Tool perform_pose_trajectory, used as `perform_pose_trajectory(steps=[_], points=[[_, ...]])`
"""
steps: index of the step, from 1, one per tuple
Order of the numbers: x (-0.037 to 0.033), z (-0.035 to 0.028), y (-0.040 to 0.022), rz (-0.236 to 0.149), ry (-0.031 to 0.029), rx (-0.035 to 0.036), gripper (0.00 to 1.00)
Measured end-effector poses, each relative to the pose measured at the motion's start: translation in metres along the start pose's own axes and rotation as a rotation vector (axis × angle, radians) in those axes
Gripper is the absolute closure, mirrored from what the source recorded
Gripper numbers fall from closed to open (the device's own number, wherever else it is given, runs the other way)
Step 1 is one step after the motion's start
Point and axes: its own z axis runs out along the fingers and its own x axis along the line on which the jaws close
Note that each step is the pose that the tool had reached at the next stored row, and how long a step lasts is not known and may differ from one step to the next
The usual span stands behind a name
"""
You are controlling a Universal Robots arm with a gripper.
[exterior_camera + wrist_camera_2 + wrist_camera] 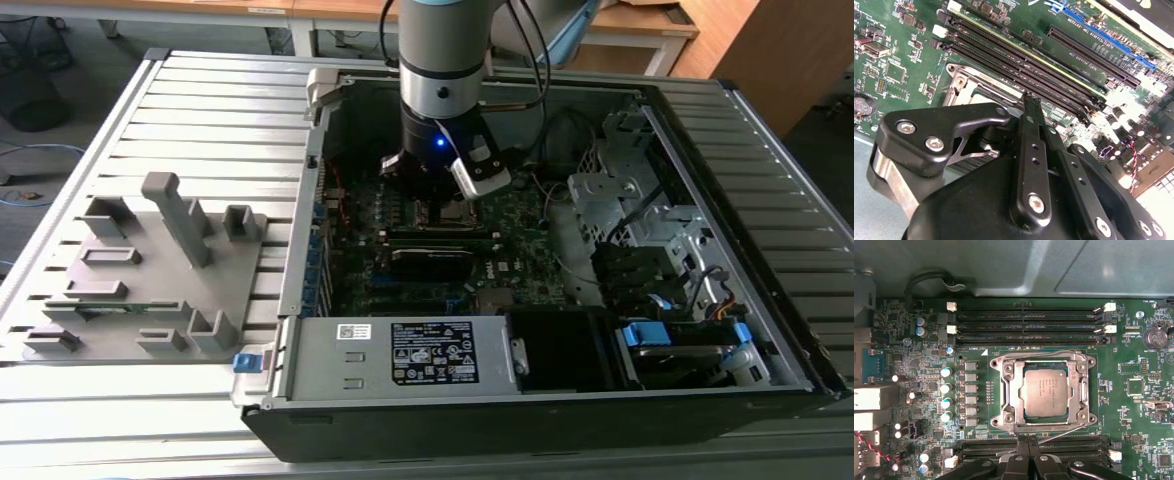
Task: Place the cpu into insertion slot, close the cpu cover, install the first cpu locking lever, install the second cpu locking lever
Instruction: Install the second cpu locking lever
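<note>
Computer case [747, 120], open-topped and lying on a slatted metal table [200, 110], is the largest item we record; a grey fixture block [147, 270] sits on the slats toward the exterior view's left. Within the case lies the green motherboard [914, 340], with long black memory slots [1026, 322] running along two sides of the socket. Robot arm [443, 50] reaches down into the case above the board. Next, the gripper [1027, 452]: in the first wrist view its two black fingers [1019, 460] stand pressed together with nothing between them (we see no part in its hold), poised just beside the socket's edge. The cpu cover [1004, 400] lies flat around the insertion slot [1080, 371], framing the cpu [1045, 393], which sits seated in the slot, silver top up. A thin wire locking lever [1064, 432] runs along the socket side nearest the fingers.
</note>
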Motion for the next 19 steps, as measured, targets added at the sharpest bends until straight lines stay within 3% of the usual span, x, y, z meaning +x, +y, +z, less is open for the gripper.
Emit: perform_pose_trajectory(steps=[10, 19], points=[[0.0033, 0.0005, -0.0001, 0.0, -0.0003, 0.0, 0.89], [0.0058, 0.0067, -0.0003, 0.004, -0.0004, 0.0004, 0.89]])
